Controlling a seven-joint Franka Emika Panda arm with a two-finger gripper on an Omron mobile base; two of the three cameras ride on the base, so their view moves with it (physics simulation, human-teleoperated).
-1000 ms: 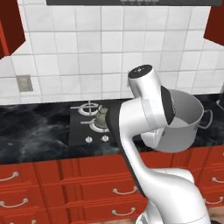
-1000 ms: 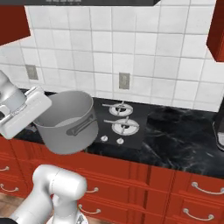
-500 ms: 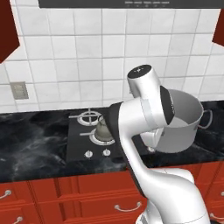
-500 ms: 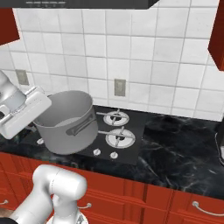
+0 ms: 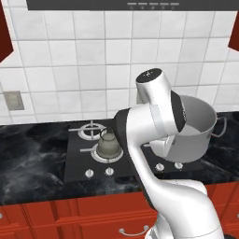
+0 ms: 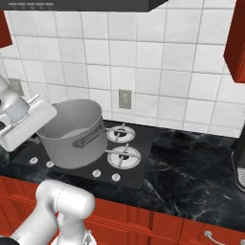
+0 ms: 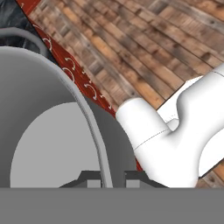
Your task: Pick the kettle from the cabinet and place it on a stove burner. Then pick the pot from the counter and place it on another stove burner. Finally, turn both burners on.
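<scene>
Whole scene has slid sideways in both base views since a second ago: the base has driven, cooktop (image 5: 77, 156) now more central. Kettle (image 5: 108, 144) sits on the front left burner (image 5: 94, 152), unchanged on its grate. Right-hand burners (image 6: 123, 155) bare. Pot (image 5: 189, 135) hangs lifted above the right side of the cooktop, clear of the counter (image 5: 28, 154), tilted slightly, same pose relative to the arm as before. Fingers (image 7: 133, 177) pinched narrow on the pot's rim, one inside the wall, one outside.
</scene>
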